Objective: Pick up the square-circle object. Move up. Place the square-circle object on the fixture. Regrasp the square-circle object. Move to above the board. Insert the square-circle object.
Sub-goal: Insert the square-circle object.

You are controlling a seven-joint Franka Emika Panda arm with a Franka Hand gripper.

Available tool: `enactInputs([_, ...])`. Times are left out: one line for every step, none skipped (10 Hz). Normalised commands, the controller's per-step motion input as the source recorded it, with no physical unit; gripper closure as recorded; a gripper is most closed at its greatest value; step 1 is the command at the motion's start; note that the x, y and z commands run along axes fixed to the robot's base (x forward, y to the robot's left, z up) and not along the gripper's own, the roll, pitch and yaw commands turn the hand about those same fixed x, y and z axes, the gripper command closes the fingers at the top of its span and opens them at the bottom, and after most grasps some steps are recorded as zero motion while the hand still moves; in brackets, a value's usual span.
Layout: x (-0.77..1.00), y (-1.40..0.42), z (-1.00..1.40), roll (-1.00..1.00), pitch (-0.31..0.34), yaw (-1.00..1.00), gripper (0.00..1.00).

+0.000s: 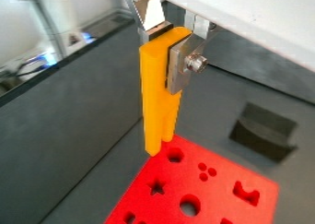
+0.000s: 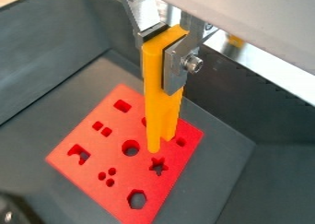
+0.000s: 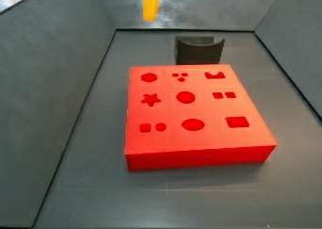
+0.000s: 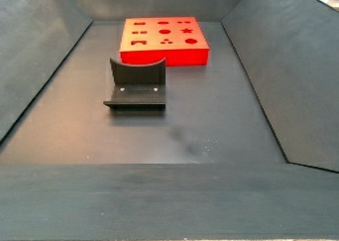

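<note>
My gripper (image 1: 167, 57) is shut on the upper part of the square-circle object (image 1: 160, 99), a long yellow peg that hangs straight down between the silver fingers in both wrist views (image 2: 161, 99). The peg's lower end hovers above the red board (image 1: 147, 195), over its far corner in a wrist view and near the star cutout in a wrist view (image 2: 179, 177). In a side view only the peg's lower part (image 3: 151, 5) shows, high above the back of the bin. The board (image 3: 201, 157) lies flat with its shaped cutouts up. The gripper is out of view in a side view showing the board (image 4: 166, 55).
The dark fixture (image 3: 199, 50) stands just behind the board, and it shows in a side view (image 4: 137, 84) and a wrist view (image 1: 264, 131). Sloping grey bin walls (image 3: 63, 91) surround the dark floor (image 4: 185, 136).
</note>
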Motion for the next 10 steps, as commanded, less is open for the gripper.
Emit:
enactInputs([0.05, -0.02, -0.34, 0.0, -0.144, -0.95, 1.0])
enactInputs([0.04, -0.01, -0.33, 0.0, -0.131, -0.96, 1.0])
enactInputs([0.01, -0.01, -0.28, 0.0, -0.1, -0.99, 1.0])
enactInputs([0.02, -0.03, -0.31, 0.0, -0.107, -0.97, 1.0])
enactInputs([0.01, -0.06, -0.33, 0.0, -0.109, -0.96, 1.0])
enactInputs([0.0, -0.06, -0.31, 0.0, -0.089, -0.98, 1.0])
enactInputs([0.0, -0.06, -0.29, 0.0, -0.071, -0.99, 1.0])
enactInputs([0.0, -0.13, -0.32, 0.0, -0.09, -0.95, 1.0])
enactInputs([0.0, -0.24, -0.32, 0.0, -0.087, -0.9, 1.0])
enactInputs([0.01, -0.28, -0.4, 0.0, -0.09, -0.86, 1.0])
